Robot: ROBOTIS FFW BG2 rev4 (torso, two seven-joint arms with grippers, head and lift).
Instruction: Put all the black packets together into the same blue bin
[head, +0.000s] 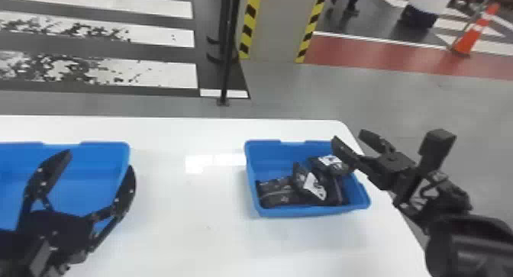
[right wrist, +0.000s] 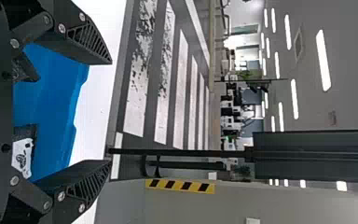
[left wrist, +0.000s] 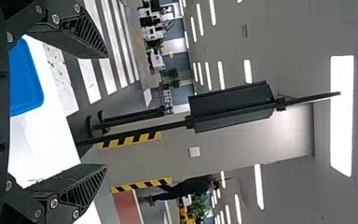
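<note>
In right-hand rectangular blue plastic bin (head: 313, 211), white-labelled black packets (head: 276, 192) seen heaped. Black two-fingered right gripper (head: 349, 137) held wide above rim; matching left gripper (head: 100, 161) wide over second blue bin (head: 93, 173). Right gripper best lifted clear before withdrawal.

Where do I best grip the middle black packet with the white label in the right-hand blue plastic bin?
From above with the right gripper, I'd pinch the packet by its pointed far end: it lies slanted over other packets, and that end seems raised.
</note>
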